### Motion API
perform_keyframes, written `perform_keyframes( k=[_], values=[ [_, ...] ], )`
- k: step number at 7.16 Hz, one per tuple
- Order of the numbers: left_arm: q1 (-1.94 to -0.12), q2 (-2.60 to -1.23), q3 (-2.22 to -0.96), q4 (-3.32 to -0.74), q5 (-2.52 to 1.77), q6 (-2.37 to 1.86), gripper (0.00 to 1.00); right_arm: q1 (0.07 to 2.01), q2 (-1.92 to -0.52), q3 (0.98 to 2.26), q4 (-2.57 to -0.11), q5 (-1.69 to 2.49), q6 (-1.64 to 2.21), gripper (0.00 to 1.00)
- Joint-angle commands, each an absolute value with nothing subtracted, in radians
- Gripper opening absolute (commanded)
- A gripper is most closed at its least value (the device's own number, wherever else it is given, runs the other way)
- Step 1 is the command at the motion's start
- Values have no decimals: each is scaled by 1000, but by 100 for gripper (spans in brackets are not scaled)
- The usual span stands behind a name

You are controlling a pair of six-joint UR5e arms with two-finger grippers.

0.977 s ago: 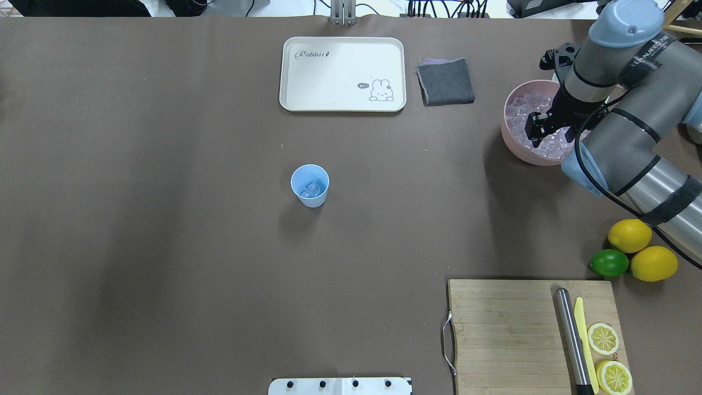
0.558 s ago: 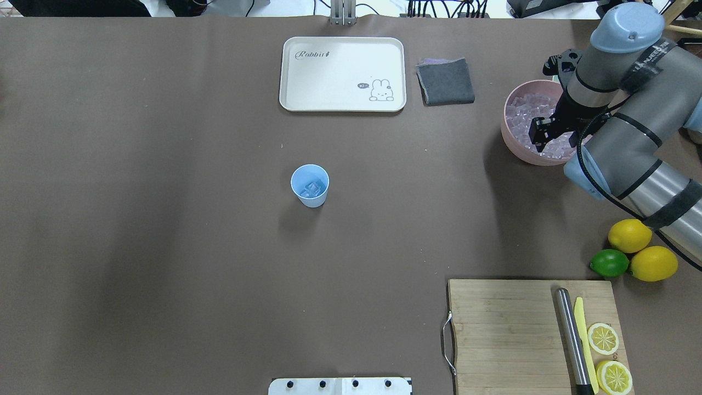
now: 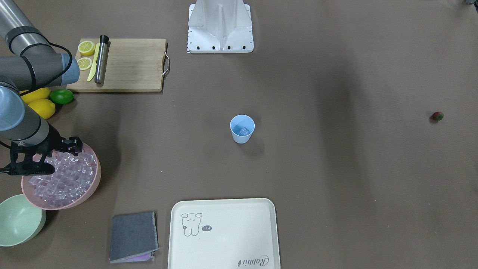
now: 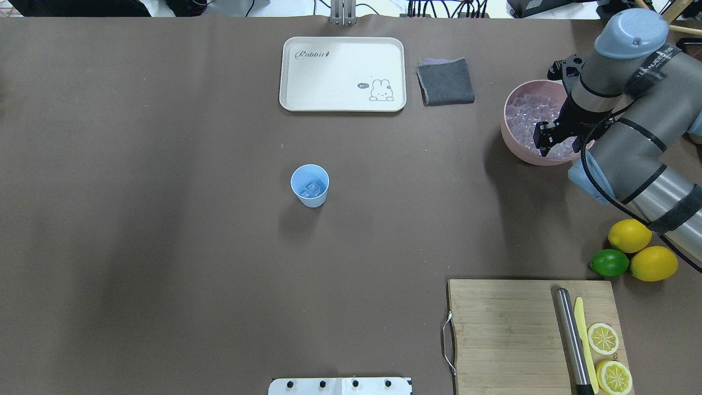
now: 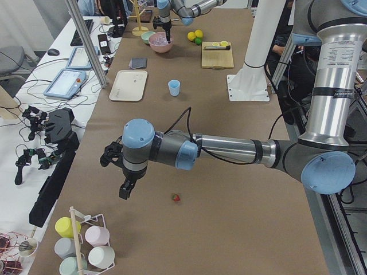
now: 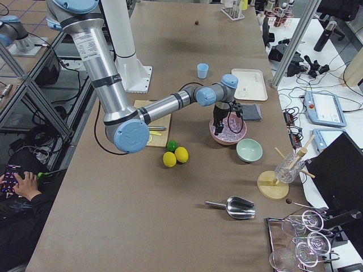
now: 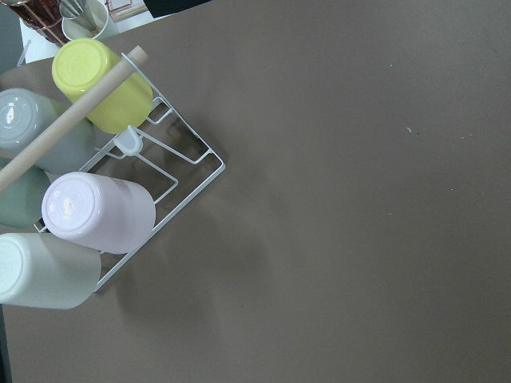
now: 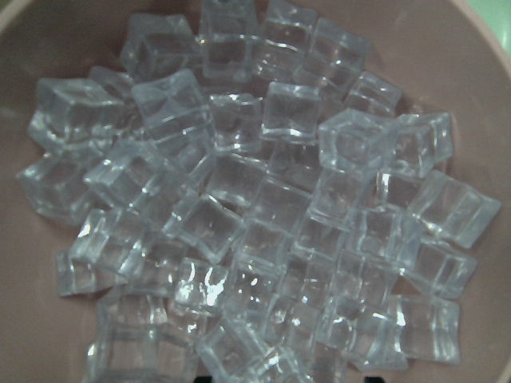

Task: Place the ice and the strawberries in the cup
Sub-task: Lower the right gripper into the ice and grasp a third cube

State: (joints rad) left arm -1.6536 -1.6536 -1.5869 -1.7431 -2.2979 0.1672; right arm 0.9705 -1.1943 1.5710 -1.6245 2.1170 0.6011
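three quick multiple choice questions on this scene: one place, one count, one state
1. Where is the strawberry? A on the tray B on the cutting board C on the bare table
2. How many whole lemons lie beside the lime? A two B one C four
3. What is in the cup? A nothing B ice C lemon slices
Answers: C, it lies alone on brown tabletop; A, two yellow fruits by the lime; B, clear cubes at its bottom.
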Motion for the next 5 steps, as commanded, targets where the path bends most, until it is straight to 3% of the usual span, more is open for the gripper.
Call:
perform_keyframes(
  k=[1,2,3,5],
  values=[
    [-1654,-1654,-1586,-1743,-2298,167,98,965,-1190,1569,-1624,2118,611,38],
    [-1654,-1655,-1586,-1743,-2298,167,98,962,-1187,1568,-1624,2120,611,15],
    [-1654,-1654,-1588,-1744,-2298,167,98,960,-1187,1566,-1624,2121,607,0],
    [-1654,-1654,-1589,-1744,-2298,167,98,962,-1178,1575,-1626,2131,604,0]
  ],
)
